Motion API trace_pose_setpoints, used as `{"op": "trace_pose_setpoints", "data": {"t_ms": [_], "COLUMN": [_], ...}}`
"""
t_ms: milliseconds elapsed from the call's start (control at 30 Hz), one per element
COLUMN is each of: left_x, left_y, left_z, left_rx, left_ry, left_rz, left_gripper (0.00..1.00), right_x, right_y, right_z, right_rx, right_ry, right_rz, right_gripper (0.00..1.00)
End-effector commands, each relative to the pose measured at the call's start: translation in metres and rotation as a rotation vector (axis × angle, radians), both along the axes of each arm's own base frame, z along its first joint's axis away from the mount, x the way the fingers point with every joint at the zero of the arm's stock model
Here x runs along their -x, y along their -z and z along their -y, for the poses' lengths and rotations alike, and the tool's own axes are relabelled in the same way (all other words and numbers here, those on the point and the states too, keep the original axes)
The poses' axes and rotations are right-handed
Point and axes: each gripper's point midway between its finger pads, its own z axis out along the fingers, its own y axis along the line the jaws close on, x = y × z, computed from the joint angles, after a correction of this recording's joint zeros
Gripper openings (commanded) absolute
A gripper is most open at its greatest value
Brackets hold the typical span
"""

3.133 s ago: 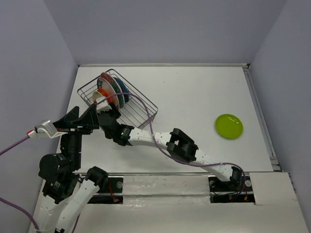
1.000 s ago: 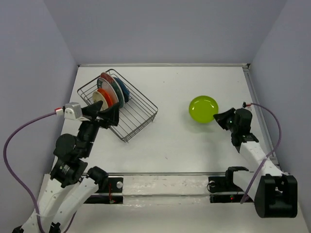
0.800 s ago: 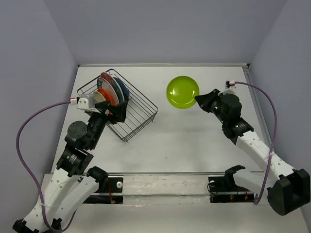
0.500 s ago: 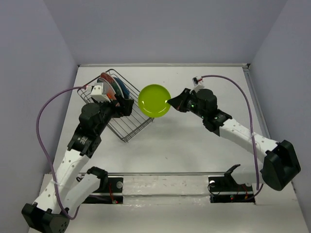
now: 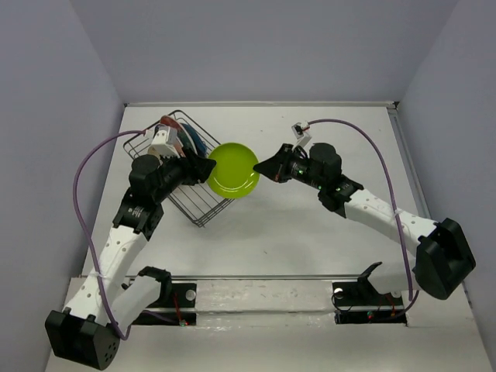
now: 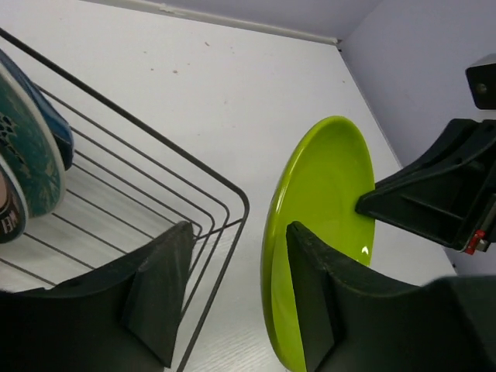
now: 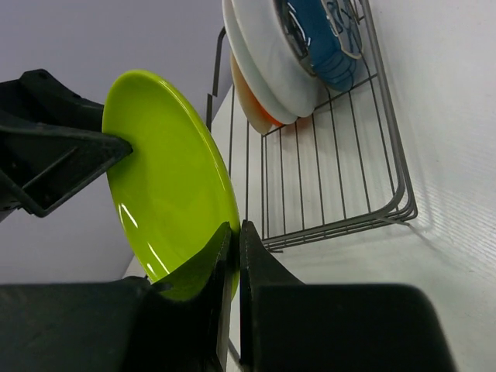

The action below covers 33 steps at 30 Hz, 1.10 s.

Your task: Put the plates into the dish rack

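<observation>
The lime green plate (image 5: 232, 170) (image 6: 325, 217) (image 7: 167, 178) hangs on edge in the air just right of the dish rack (image 5: 198, 215) (image 6: 194, 182) (image 7: 341, 194). My right gripper (image 5: 263, 168) (image 7: 235, 229) is shut on its right rim. My left gripper (image 5: 203, 168) (image 6: 240, 232) is open round the opposite rim, one finger flat on the plate's hollow face; the other finger is clear of the plate. Several other plates (image 5: 178, 139) stand upright in the rack's far end, among them a blue one (image 7: 325, 39), a white one (image 7: 271, 70) and an orange one (image 7: 252, 108).
The rack sits at the table's far left, its near half holding no plates. A raised lip (image 5: 256, 103) borders the table at the back, and grey walls close in on three sides. Purple cables (image 5: 81, 178) loop from both wrists.
My right arm has carried the green plate from the right side leftward to the rack. My left arm reached forward to meet it and its open jaws went round the plate's rim.
</observation>
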Motion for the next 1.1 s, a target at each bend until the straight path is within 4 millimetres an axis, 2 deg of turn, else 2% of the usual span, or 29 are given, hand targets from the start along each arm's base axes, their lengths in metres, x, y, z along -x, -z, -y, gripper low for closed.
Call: {"op": "trace_pose_setpoints", "data": {"t_ms": [0, 33, 67, 133, 167, 300, 367, 467, 533, 567, 600, 633, 700, 733, 767, 800, 833, 867, 900, 933, 967, 1033, 1067], "left_x": [0.009, 0.012, 0.013, 0.019, 0.021, 0.040, 0.046, 0.053, 0.051, 0.050, 0.048, 0.039, 0.031, 0.028, 0.020, 0.017, 0.013, 0.007, 0.009, 0.009, 0.014, 0.025, 0.033], "left_y": [-0.023, -0.023, -0.025, -0.028, -0.032, -0.041, -0.046, -0.053, -0.054, -0.055, -0.055, -0.056, -0.054, -0.056, -0.061, -0.065, -0.069, -0.085, -0.086, -0.104, -0.107, -0.129, -0.140], "left_z": [0.021, 0.024, 0.026, 0.031, 0.033, 0.047, 0.051, 0.055, 0.052, 0.048, 0.044, 0.037, 0.024, 0.016, 0.002, -0.006, -0.015, -0.033, -0.042, -0.057, -0.068, -0.085, -0.101], "left_rx": [0.068, 0.072, 0.079, 0.090, 0.098, 0.149, 0.173, 0.205, 0.207, 0.204, 0.198, 0.191, 0.149, 0.124, 0.073, 0.050, 0.029, 0.014, -0.014, -0.022, -0.033, -0.021, -0.009], "left_ry": [0.142, 0.172, 0.184, 0.227, 0.244, 0.371, 0.412, 0.466, 0.448, 0.427, 0.399, 0.335, 0.250, 0.201, 0.110, 0.059, 0.002, -0.107, -0.153, -0.240, -0.300, -0.405, -0.493], "left_rz": [0.077, 0.077, 0.086, 0.096, 0.111, 0.135, 0.147, 0.167, 0.169, 0.173, 0.175, 0.182, 0.181, 0.192, 0.198, 0.205, 0.211, 0.242, 0.229, 0.251, 0.231, 0.276, 0.305], "left_gripper": [0.43, 0.35, 0.21, 0.10, 0.05, 0.05, 0.05, 0.05, 0.05, 0.05, 0.10, 0.20, 0.48, 0.70, 0.82, 0.87, 0.90, 0.91, 0.91, 0.91, 0.90, 0.86, 0.95], "right_x": [0.011, 0.011, 0.013, 0.013, 0.017, 0.028, 0.033, 0.051, 0.052, 0.052, 0.052, 0.053, 0.048, 0.039, 0.028, 0.025, 0.017, 0.017, 0.009, 0.008, -0.006, -0.017, -0.020], "right_y": [-0.054, -0.051, -0.052, -0.050, -0.052, -0.046, -0.048, -0.046, -0.047, -0.049, -0.050, -0.054, -0.054, -0.062, -0.056, -0.058, -0.072, -0.063, -0.066, -0.068, -0.069, -0.071, -0.073], "right_z": [-0.015, -0.017, -0.019, -0.022, -0.024, -0.034, -0.038, -0.045, -0.045, -0.045, -0.044, -0.042, -0.041, -0.041, -0.042, -0.045, -0.048, -0.061, -0.068, -0.088, -0.096, -0.115, -0.124], "right_rx": [-0.106, -0.104, -0.106, -0.095, -0.089, -0.053, -0.053, -0.074, -0.088, -0.090, -0.090, -0.091, -0.075, -0.065, -0.034, -0.028, -0.031, -0.012, 0.001, 0.030, 0.059, 0.111, 0.123], "right_ry": [-0.106, -0.118, -0.135, -0.154, -0.191, -0.313, -0.370, -0.514, -0.515, -0.512, -0.506, -0.497, -0.469, -0.425, -0.376, -0.362, -0.340, -0.350, -0.304, -0.303, -0.219, -0.161, -0.139], "right_rz": [0.128, 0.124, 0.128, 0.138, 0.162, 0.214, 0.239, 0.272, 0.271, 0.276, 0.279, 0.289, 0.277, 0.286, 0.262, 0.261, 0.290, 0.266, 0.271, 0.287, 0.296, 0.335, 0.346], "right_gripper": [0.07, 0.07, 0.07, 0.07, 0.14, 0.33, 0.37, 0.39, 0.20, 0.08, 0.08, 0.07, 0.07, 0.07, 0.07, 0.07, 0.07, 0.07, 0.07, 0.07, 0.07, 0.07, 0.07]}}
